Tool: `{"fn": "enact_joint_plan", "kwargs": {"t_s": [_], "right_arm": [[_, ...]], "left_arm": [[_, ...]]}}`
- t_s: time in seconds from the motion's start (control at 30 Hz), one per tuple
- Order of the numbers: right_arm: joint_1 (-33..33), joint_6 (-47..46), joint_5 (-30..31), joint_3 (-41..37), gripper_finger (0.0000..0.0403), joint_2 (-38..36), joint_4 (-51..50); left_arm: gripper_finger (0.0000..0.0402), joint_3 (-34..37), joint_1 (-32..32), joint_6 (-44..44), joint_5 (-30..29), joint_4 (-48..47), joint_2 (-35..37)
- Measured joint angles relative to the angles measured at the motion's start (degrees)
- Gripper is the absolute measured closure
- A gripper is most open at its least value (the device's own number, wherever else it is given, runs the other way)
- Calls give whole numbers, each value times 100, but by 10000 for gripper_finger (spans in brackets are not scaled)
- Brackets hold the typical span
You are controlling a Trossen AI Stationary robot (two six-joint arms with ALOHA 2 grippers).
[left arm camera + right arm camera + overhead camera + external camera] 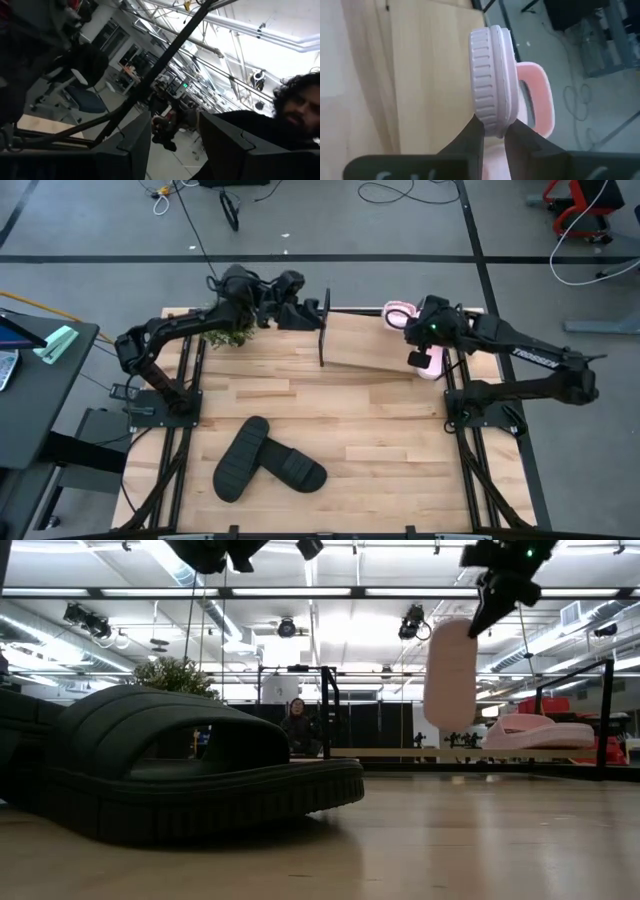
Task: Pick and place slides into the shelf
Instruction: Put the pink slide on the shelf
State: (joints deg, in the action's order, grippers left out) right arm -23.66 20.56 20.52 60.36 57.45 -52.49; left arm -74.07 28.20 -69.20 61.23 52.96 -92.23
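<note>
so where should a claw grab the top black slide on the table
Judging by the high view, the upper black slide lies sole-up, its end resting across the other black slide. Coming from above, pinch across its narrow width near the free end, where both long edges are exposed.

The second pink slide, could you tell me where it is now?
The right gripper holds it on edge above the shelf's right end, beside the pink slide lying there.

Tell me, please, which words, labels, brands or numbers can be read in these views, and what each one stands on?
"TROSSEN" in white, small but just legible, on the right arm in the high view.
White marks on the right gripper body in the right wrist view: cut off, unreadable.
Nothing readable on the slides, the shelf, or in the room behind.
</note>
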Motion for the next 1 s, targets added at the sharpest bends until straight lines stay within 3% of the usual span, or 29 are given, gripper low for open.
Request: {"fn": "enact_joint_plan", "kwargs": {"t_s": [0.27, 1.0], "right_arm": [[-156, 247, -112, -641, 348, -60, 554], [-787, 658, -766, -663, 350, -63, 570]], "left_arm": [[230, 1, -343, 457, -325, -320, -2], [230, 139, -725, 1037, -905, -842, -2]]}}
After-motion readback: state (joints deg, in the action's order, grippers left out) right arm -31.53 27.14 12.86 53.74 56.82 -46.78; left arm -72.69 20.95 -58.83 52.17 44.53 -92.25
